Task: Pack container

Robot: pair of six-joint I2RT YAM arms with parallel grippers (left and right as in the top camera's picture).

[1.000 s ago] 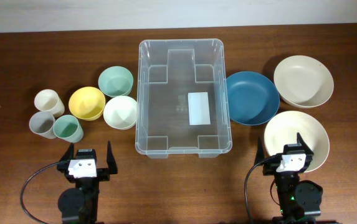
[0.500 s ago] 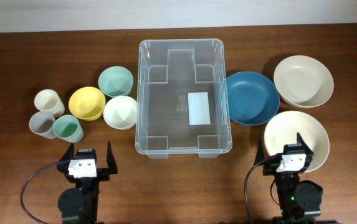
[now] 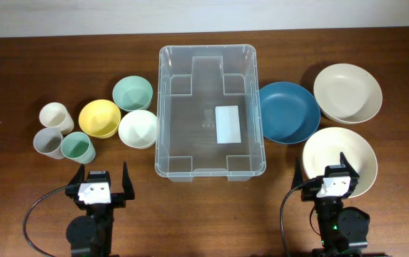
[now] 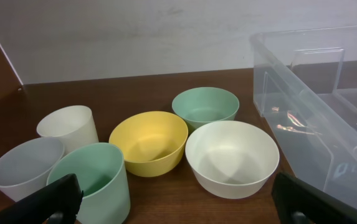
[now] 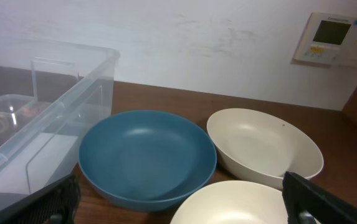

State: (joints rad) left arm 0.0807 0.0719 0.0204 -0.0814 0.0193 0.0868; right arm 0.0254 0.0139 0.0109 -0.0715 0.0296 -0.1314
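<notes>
In the left wrist view the container (image 4: 315, 118) runs off the right edge, and the green cup (image 4: 94, 180) is cut by the bottom edge. Only the dark fingertips (image 4: 57, 200) of the left end effector (image 3: 102, 173) show, in the bottom corners. In the right wrist view the bottom edge cuts the near cream bowl (image 5: 240, 205) and the left edge cuts the container. The wall panel (image 5: 329, 38) has a display too small to read. Overhead, the right end effector (image 3: 322, 168) covers part of that bowl's rim.
</notes>
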